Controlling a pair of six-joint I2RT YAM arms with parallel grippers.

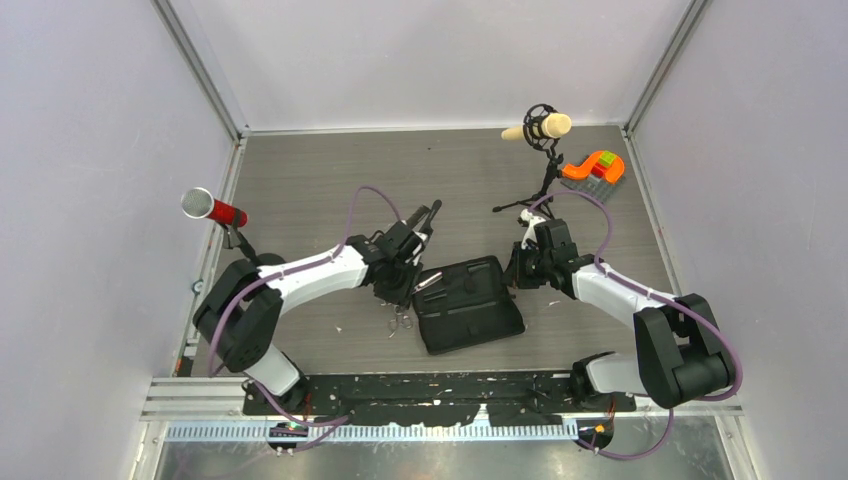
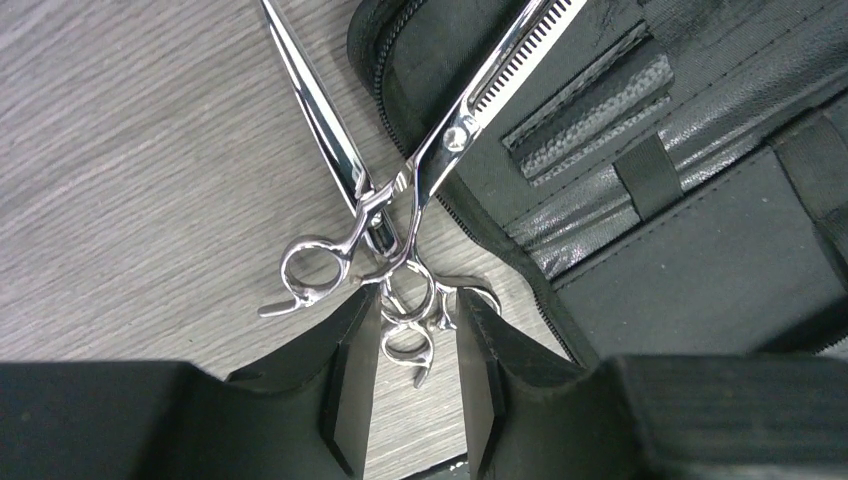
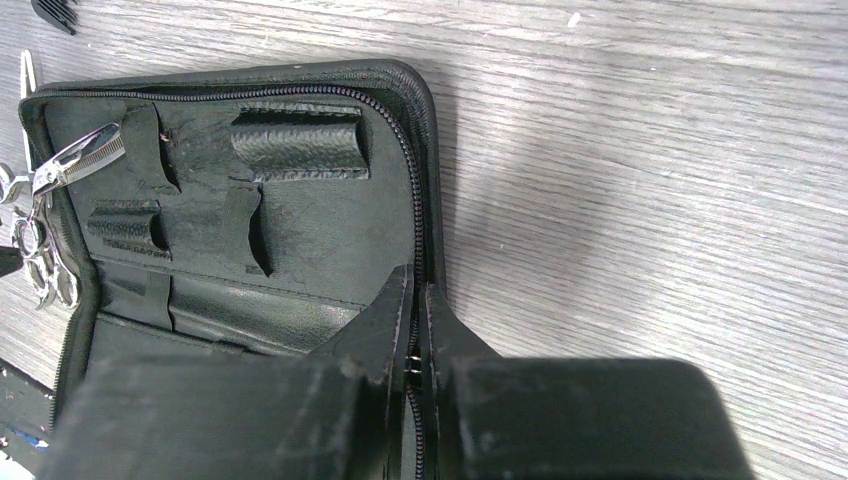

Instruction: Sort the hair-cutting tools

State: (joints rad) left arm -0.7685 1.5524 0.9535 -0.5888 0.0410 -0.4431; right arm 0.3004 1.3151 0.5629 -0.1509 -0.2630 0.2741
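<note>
Two silver scissors lie crossed at the left edge of the open black case (image 2: 700,280). The plain pair (image 2: 325,110) rests on the table. The toothed pair (image 2: 455,135) has its blade on the case (image 1: 470,310). My left gripper (image 2: 417,295) is open and low over them, with its fingers either side of the finger rings (image 2: 408,345). My right gripper (image 3: 418,280) is shut on the zippered right edge of the case (image 3: 300,230). A black comb's teeth (image 3: 55,10) show beyond the case's far corner.
A red-headed microphone (image 1: 212,208) stands at the left. At the back right stands a beige microphone (image 1: 540,127) on a tripod. An orange toy (image 1: 595,166) lies in the back right corner. Walls close the table on three sides.
</note>
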